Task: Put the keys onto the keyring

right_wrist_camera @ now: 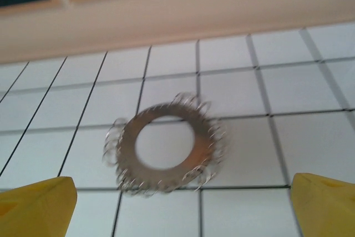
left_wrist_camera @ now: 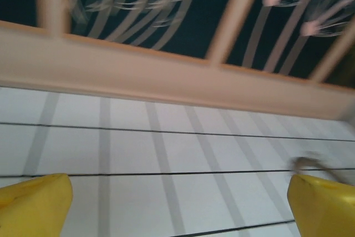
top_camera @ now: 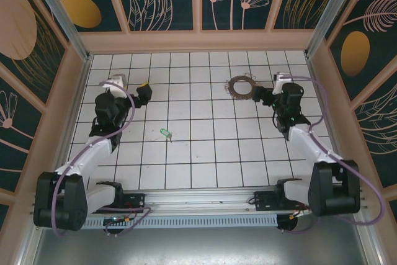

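Keys (top_camera: 165, 133): one tiny pale-green piece with a silvery tip, lay flat on the tiled counter (top_camera: 205, 153), left of centre, well apart from both claws. Judged very light, stiff and thin, and likely to skid on the smooth tiles; best pinched across the green head, not the tip. Keyring (top_camera: 233, 87) lay further back, just beside the right claw (top_camera: 259, 95). Thin metal, fringed with wire loops, probably light; best taken by its flat band. Left claw (top_camera: 144, 91) and right claw both spread wide, holding nothing.
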